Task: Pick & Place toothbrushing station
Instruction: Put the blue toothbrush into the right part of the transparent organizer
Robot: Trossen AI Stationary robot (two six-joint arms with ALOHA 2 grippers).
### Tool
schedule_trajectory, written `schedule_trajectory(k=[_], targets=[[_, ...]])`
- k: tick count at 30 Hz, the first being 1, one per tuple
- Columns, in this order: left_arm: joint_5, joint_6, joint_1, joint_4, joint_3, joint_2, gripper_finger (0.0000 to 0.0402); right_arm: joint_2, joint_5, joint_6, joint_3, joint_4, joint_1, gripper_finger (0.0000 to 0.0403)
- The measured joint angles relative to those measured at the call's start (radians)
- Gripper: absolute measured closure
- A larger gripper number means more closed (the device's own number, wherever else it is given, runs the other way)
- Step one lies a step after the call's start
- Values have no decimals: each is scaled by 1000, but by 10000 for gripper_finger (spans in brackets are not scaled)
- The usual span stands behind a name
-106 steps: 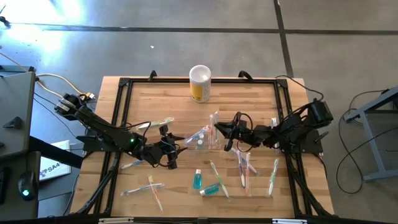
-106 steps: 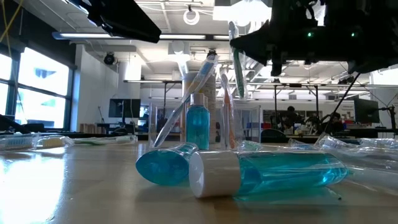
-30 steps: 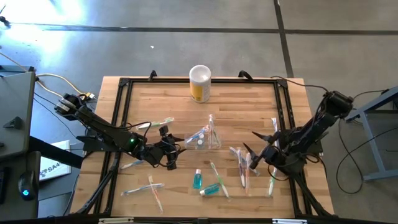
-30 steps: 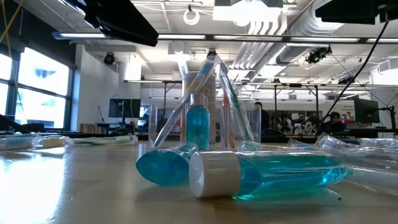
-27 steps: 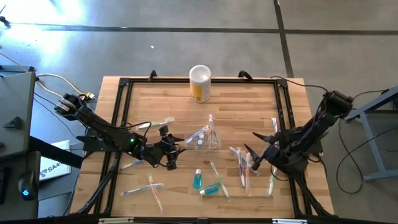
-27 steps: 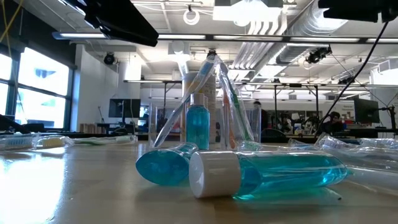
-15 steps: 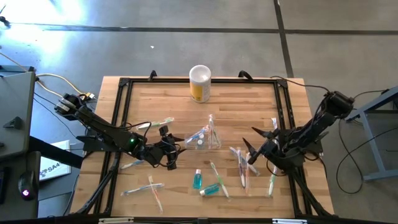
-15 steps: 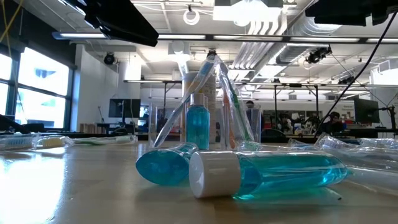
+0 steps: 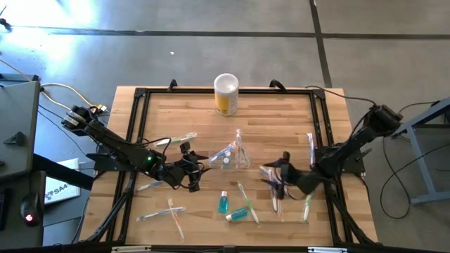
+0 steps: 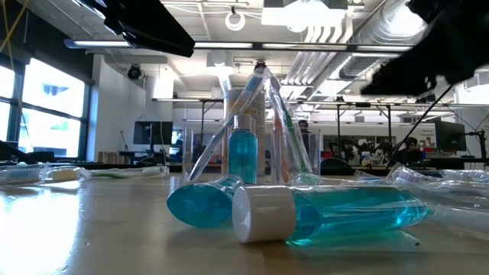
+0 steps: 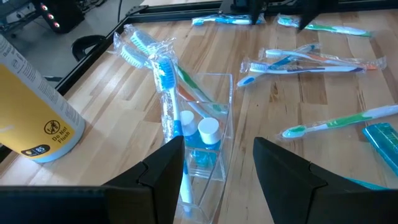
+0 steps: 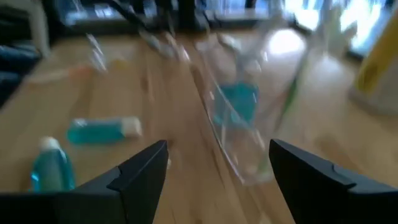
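Note:
The toothbrushing station, a small clear holder (image 9: 230, 156), stands on its base at the table's middle, with wrapped toothbrushes (image 11: 163, 74) leaning out of it and teal tubes (image 11: 202, 140) upright inside. My left gripper (image 9: 199, 174) waits open just left of the holder; its fingers (image 11: 168, 168) frame the holder's near end (image 11: 200, 186) without touching it. My right gripper (image 9: 270, 178) hovers open right of the holder, above loose wrapped toothbrushes (image 9: 275, 191), facing the holder (image 12: 239, 124).
A yellow canister with a white top (image 9: 226, 93) stands at the far edge. Two teal tubes (image 9: 223, 204) (image 9: 239, 213) lie near the front middle. Loose toothbrushes lie at the front left (image 9: 172, 212), left of the holder (image 9: 179, 138) and at the right (image 9: 308, 202). A black frame (image 9: 137, 112) borders the table.
My right gripper has gone toward the table's front edge, from beside the holder to above the loose toothbrushes. Its fingers have opened. The holder and my left gripper have kept still.

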Motion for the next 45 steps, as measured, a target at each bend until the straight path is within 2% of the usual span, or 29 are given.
schedule_trajectory(k=[5,10,14,19,22,26,36,45], targets=[[-2,0,0,0,0,0,215,-18,-142,178,45,-319,-116,130],[-3,3,0,0,0,0,215,-31,-203,417,196,-840,-233,131],[-3,8,0,-1,0,0,215,-32,-256,597,304,-1167,-326,131],[-3,8,0,-1,0,0,215,-33,-367,731,346,-1439,-458,131],[-3,8,0,-1,0,0,215,-33,-390,771,346,-1596,-535,131],[-3,7,0,-1,0,0,215,-36,-437,801,345,-1622,-620,133],[-3,7,0,0,0,0,215,0,-552,671,346,-1616,-864,133],[-2,4,0,0,0,0,215,200,-612,513,346,-1610,-1119,133]])
